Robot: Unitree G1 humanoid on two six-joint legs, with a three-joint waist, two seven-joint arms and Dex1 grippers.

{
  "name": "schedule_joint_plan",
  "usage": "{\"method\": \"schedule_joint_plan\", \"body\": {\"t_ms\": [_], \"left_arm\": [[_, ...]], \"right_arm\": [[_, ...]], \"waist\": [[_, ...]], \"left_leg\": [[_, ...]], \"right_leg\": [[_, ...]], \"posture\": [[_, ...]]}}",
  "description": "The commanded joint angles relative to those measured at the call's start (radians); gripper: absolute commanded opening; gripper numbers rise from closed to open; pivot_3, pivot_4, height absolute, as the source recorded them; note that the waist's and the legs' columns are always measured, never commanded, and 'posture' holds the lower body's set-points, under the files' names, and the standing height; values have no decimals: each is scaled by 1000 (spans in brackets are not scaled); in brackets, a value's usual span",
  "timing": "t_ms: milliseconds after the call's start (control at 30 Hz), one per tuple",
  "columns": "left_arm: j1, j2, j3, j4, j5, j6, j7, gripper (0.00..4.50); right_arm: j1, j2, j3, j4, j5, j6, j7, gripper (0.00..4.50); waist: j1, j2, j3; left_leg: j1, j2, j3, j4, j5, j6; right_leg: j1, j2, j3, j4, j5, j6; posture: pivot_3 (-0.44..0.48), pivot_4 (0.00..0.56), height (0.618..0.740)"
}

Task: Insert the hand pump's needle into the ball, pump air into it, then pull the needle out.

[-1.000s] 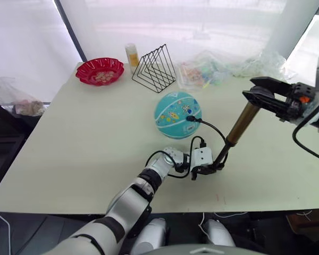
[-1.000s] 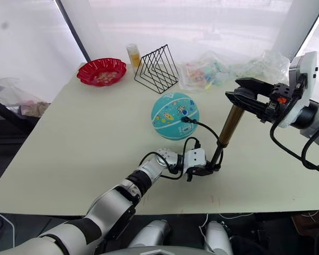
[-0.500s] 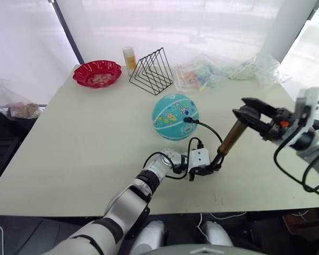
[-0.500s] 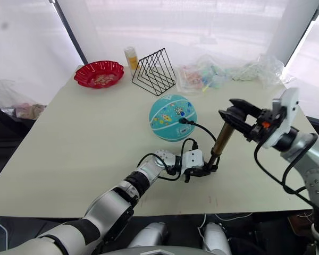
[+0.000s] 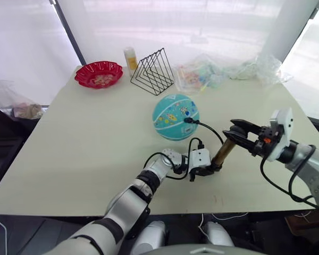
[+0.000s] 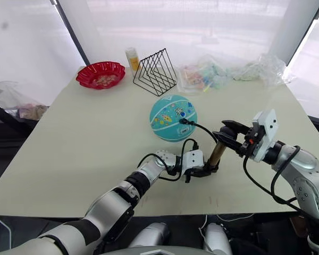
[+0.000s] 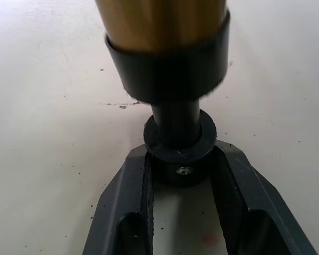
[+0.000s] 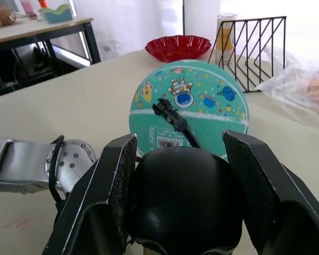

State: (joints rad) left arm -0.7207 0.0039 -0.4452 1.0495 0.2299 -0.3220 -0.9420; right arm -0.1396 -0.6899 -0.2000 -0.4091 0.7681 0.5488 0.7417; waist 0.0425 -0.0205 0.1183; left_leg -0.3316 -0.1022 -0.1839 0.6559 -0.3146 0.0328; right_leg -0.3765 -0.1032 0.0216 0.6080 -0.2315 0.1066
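The teal ball [image 5: 175, 116] rests mid-table. The needle's black fitting [image 8: 167, 111] sits pressed into the ball's near right side; the pin itself is hidden inside. A thin black hose [image 5: 210, 129] curves from there down to the hand pump [image 5: 222, 153], which leans to the right of the ball. My left gripper [image 5: 207, 169] is shut on the pump's black foot [image 7: 179, 146] above the table. My right gripper [image 5: 233, 133] is shut on the pump's black handle [image 8: 183, 199], one finger [image 8: 114, 186] on each side of it.
A red bowl [image 5: 99, 73], a small bottle [image 5: 130, 57] and a black wire rack [image 5: 153, 71] stand along the far side. Clear plastic bags [image 5: 212, 71] lie at the back right. The table's front edge [image 5: 165, 212] runs close in front of the pump.
My right gripper has come down and in toward the left one with the handle, and the pump has shortened. The left gripper and the ball have stayed where they were.
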Motion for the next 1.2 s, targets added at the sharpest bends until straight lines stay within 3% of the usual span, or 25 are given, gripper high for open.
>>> {"method": "schedule_joint_plan", "body": {"t_ms": [33, 267, 533, 633, 733, 800, 1000, 1100, 1200], "left_arm": [[91, 50, -100, 156, 129, 93, -7, 1113], [90, 45, -100, 157, 130, 92, -6, 1113], [90, 44, -99, 159, 131, 89, -6, 1113], [90, 43, -100, 160, 131, 90, -6, 1113], [90, 43, -99, 159, 130, 91, -4, 1113], [90, 45, -99, 159, 130, 88, -3, 1113], [90, 44, -99, 163, 126, 75, 5, 1113], [91, 42, -97, 164, 123, 48, 15, 1113], [96, 40, -100, 170, 127, 26, 24, 1113]], "right_arm": [[-149, -99, -188, -13, 141, 35, 14, 2068], [-300, -230, -307, 28, 284, 136, -13, 2068], [-326, -237, -324, 28, 329, 157, -56, 2068], [-207, -238, -248, -13, 226, 131, -2, 2068], [9, -142, -97, -46, 45, 5, 28, 2068], [70, -89, -50, -38, -28, -73, 26, 2068], [167, -27, 50, -32, -152, -183, 56, 2067], [224, 31, 186, 73, -325, -327, 59, 2067], [229, 58, 211, 129, -408, -425, 54, 2066]], "waist": [[1, 4, 4], [12, 1, 7], [22, 1, 8], [23, 0, 8], [24, -12, -3], [20, -14, -6], [6, -13, -5], [2, -11, -9], [1, -10, -11]], "left_leg": [[0, -1, 1, 0, 0, 0], [-7, -1, 0, 0, 0, 0], [-13, -2, -1, 0, 1, -1], [-13, -2, -1, 0, 1, -1], [-12, -1, -4, -1, 1, -1], [-9, -1, -3, -2, 1, -2], [3, -1, -1, -3, -2, -5], [5, 0, -4, -4, -1, -5], [6, 0, -3, -5, 1, -3]], "right_leg": [[0, -1, 0, 0, 0, 0], [-5, -2, -1, -2, 1, -2], [-10, -2, -2, -2, 3, -5], [-10, -2, -2, -2, 3, -5], [-9, -1, -4, -2, 2, -6], [-7, 0, -4, -2, 2, -6], [1, 0, 0, -1, -2, 0], [1, 2, -1, 0, -2, 0], [2, 2, -1, 0, -2, 0]], "posture": [[0, 150, 740], [0, 150, 740], [0, 150, 740], [0, 150, 740], [0, 150, 740], [0, 150, 740], [0, 150, 740], [0, 150, 740], [0, 150, 740]]}}
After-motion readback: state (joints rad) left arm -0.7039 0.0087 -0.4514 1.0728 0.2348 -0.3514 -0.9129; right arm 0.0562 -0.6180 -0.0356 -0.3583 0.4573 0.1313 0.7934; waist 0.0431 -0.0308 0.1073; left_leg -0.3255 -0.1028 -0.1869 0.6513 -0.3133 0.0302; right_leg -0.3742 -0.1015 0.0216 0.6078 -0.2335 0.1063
